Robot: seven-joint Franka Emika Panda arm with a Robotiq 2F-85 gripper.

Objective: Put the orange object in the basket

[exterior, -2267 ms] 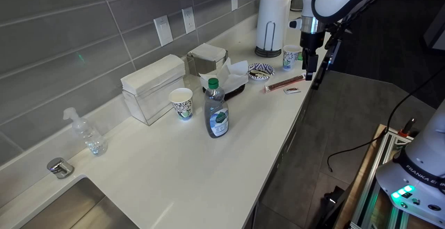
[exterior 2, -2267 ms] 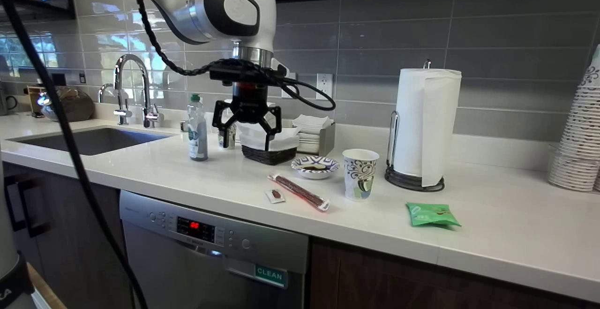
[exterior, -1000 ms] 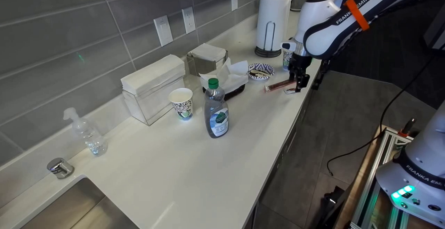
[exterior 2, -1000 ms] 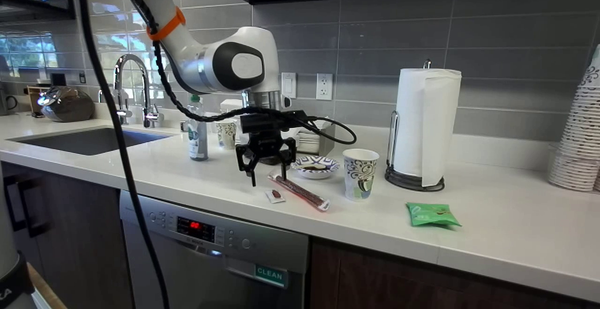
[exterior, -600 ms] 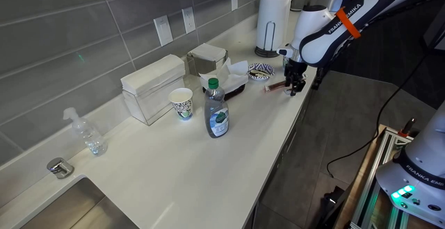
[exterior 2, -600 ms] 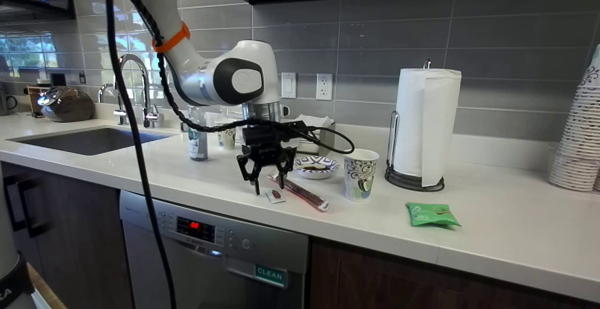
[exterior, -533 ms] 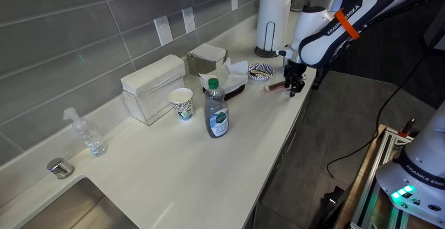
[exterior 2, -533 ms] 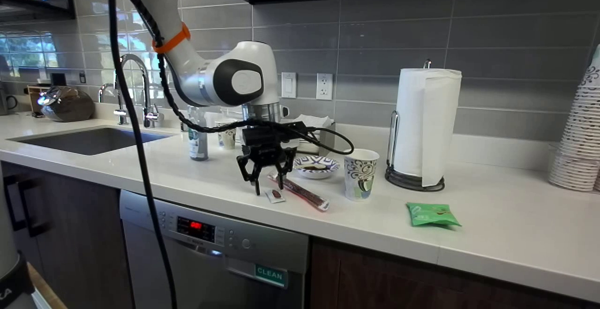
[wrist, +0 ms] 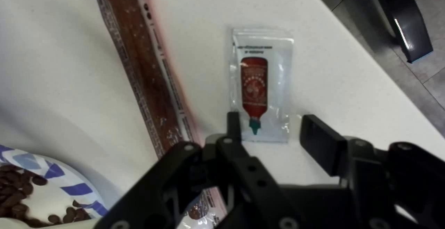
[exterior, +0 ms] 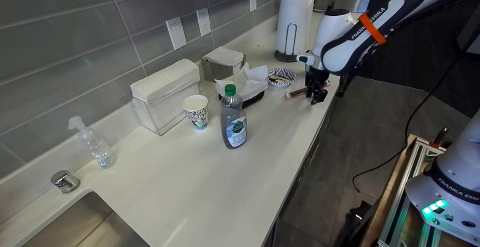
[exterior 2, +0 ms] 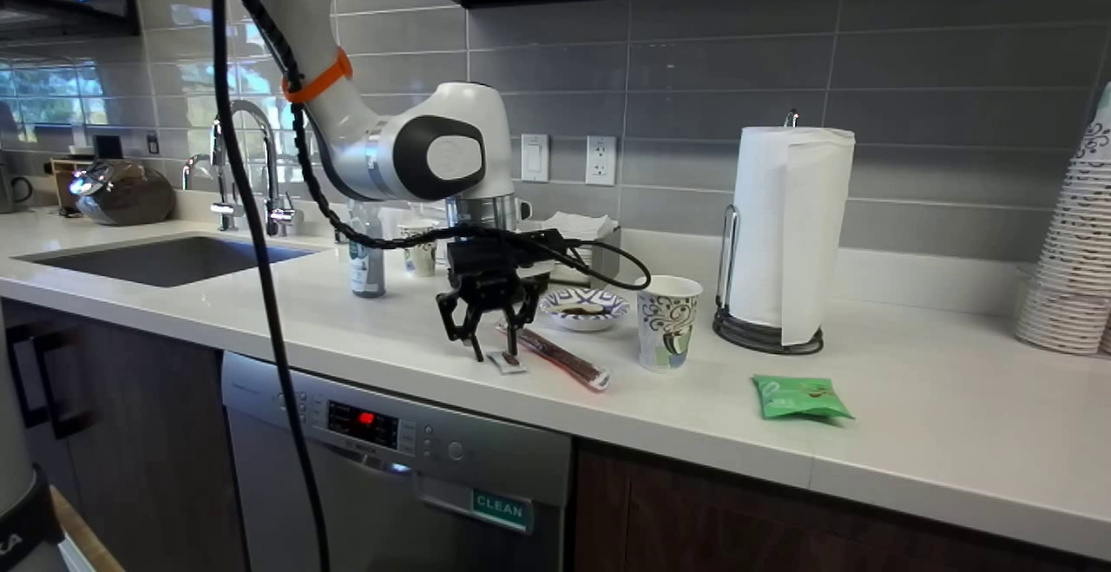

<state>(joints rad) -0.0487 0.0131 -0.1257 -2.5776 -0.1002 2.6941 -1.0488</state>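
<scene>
Stick (wrist: pixel 143 57) partly behind end effector (wrist: pixel 271 124), basket (exterior: pixel 255 100) partly behind bottle (exterior: pixel 234 127)

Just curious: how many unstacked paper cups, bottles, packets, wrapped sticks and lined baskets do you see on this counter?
Unstacked paper cups: 2
Bottles (dish soap, clear pump): 2
Packets (sauce, green): 2
Wrapped sticks: 1
Lined baskets: 1
Total: 8

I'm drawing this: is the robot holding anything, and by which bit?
Nothing is held: the gripper is open, with a gap showing between the sauce packet and one jaw.
</scene>
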